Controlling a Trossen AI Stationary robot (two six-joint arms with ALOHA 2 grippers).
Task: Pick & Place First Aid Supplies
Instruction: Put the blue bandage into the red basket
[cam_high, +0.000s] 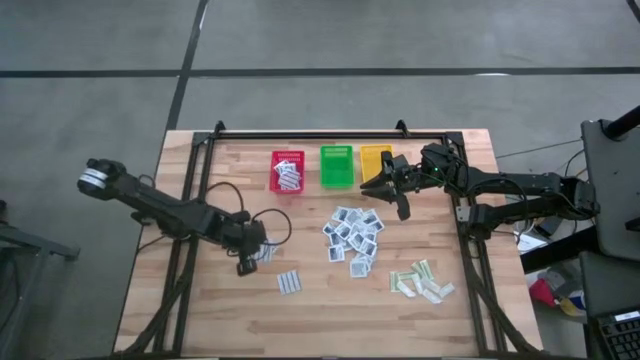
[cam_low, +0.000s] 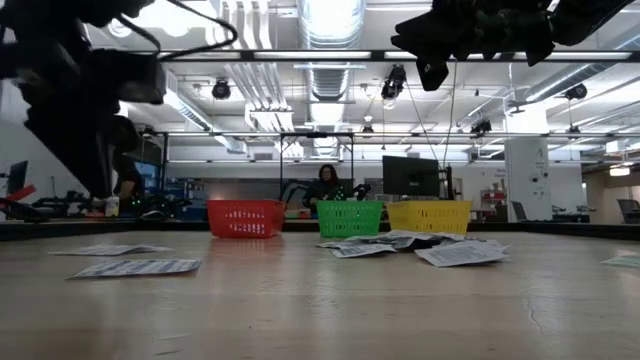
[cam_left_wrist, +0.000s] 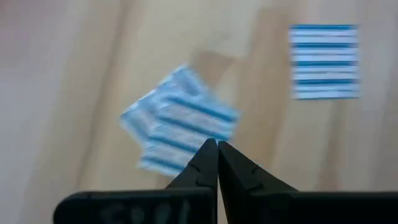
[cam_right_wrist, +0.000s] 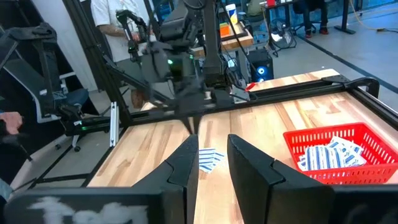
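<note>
My left gripper (cam_left_wrist: 216, 149) is shut on nothing, above white packets with blue stripes (cam_left_wrist: 180, 127) at the table's left middle (cam_high: 250, 262). Another striped packet (cam_left_wrist: 324, 61) lies flat on the wood nearby (cam_high: 289, 282). More striped packets fill the red basket (cam_high: 287, 170). A pile of small square white-blue packets (cam_high: 352, 235) lies mid-table, and pale green-beige strips (cam_high: 422, 280) lie near the right front. My right gripper (cam_right_wrist: 211, 168) hangs open, level and high, in front of the yellow basket (cam_high: 374, 160), with nothing between its fingers. My left gripper has nothing between the two fingertips, coming from above at a steep slant. The packets under it lie on the wood, overlapping.
The red, green (cam_high: 336, 166) and yellow baskets stand in a row at the far edge. A black frame rail (cam_high: 330, 132) runs behind them. Bare wood lies along the near edge. People sit in the room beyond the table.
</note>
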